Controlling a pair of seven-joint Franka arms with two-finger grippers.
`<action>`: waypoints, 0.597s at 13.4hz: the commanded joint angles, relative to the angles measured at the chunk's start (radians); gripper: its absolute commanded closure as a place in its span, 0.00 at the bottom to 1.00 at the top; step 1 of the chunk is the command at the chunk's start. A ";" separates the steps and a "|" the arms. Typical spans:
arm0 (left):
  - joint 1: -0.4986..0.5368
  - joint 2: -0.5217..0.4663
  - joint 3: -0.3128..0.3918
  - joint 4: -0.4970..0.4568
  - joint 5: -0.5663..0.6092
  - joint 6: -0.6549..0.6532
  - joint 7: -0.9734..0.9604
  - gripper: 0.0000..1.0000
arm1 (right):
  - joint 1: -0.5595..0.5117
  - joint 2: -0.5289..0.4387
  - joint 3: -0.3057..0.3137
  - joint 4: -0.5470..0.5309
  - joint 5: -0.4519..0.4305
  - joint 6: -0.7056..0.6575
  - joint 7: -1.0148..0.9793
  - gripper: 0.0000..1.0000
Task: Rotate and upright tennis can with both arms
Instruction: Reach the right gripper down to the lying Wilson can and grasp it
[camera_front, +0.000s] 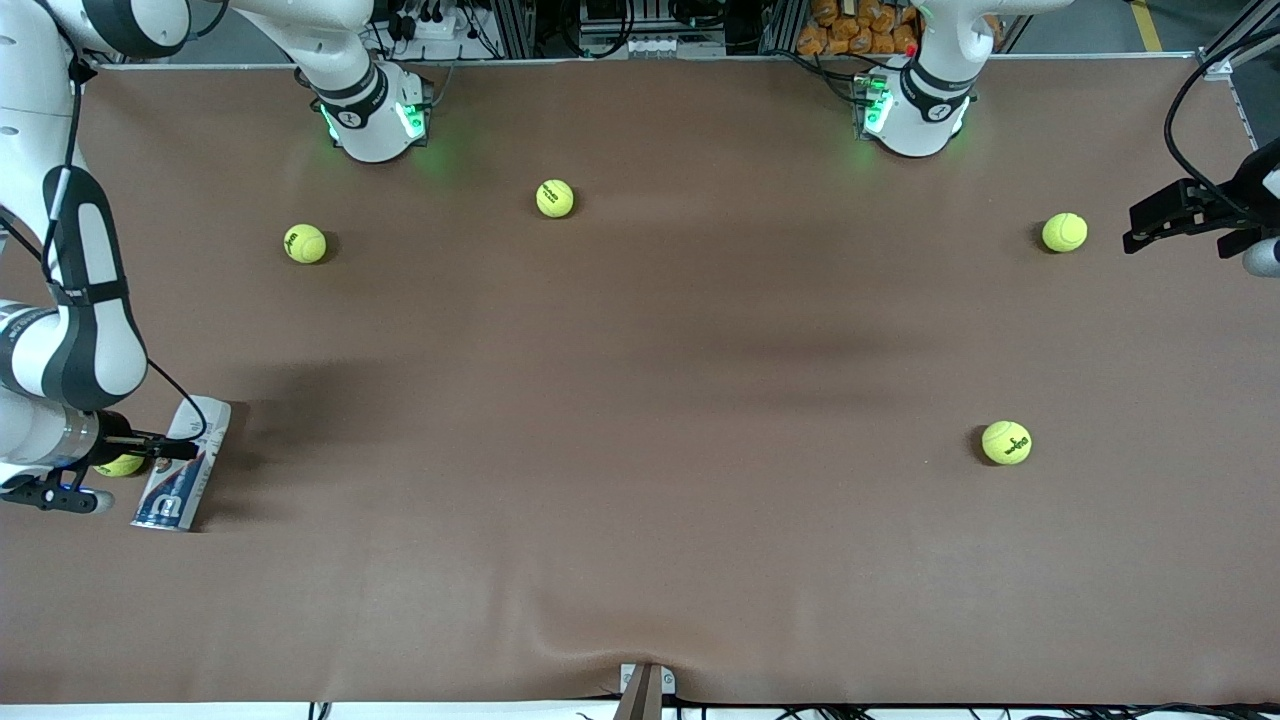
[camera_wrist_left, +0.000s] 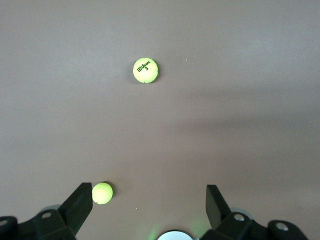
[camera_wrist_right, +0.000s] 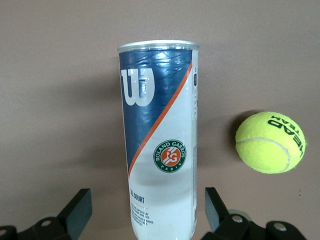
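As you look down from the front camera, you find the slim clear-and-white plastic tennis can with its navy band (camera_front: 184, 463) lying on its side on the brown cloth-covered bench (camera_front: 640, 400), at the right arm's end and near the front camera. The right hand (camera_front: 165, 449) sits low at the can, its dark fingers reaching onto the can's middle; a yellow-green felt tennis ball (camera_front: 120, 465) shows just beside it, partly hidden under the wrist. Four more yellow-green balls lie well apart: one near the right base (camera_front: 304, 243), one between the two bases (camera_front: 554, 198), one at the left arm's end (camera_front: 1064, 232), and one nearer the front camera (camera_front: 1006, 442). The left hand (camera_front: 1150, 222) waits raised at the left arm's end, beside the ball there.

From the left wrist camera you see the left hand (camera_wrist_left: 149, 202) released, fingers spread wide over bare bench, with two balls (camera_wrist_left: 145, 70) (camera_wrist_left: 102, 193) below it.

From the right wrist camera you see the right hand (camera_wrist_right: 149, 210) released, its fingers standing on either side of the can (camera_wrist_right: 160, 145) without closing on it. A ball marked HEAD (camera_wrist_right: 270, 142) lies beside the can.
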 joint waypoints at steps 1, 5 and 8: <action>0.011 0.003 -0.008 0.011 0.011 -0.014 -0.003 0.00 | -0.020 0.011 0.017 0.013 -0.014 0.009 -0.004 0.00; 0.012 0.003 -0.008 0.012 0.011 -0.014 0.003 0.00 | -0.036 0.048 0.017 0.011 -0.017 0.084 -0.023 0.00; 0.012 0.003 -0.008 0.012 0.011 -0.014 0.003 0.00 | -0.040 0.080 0.017 0.011 -0.017 0.130 -0.040 0.00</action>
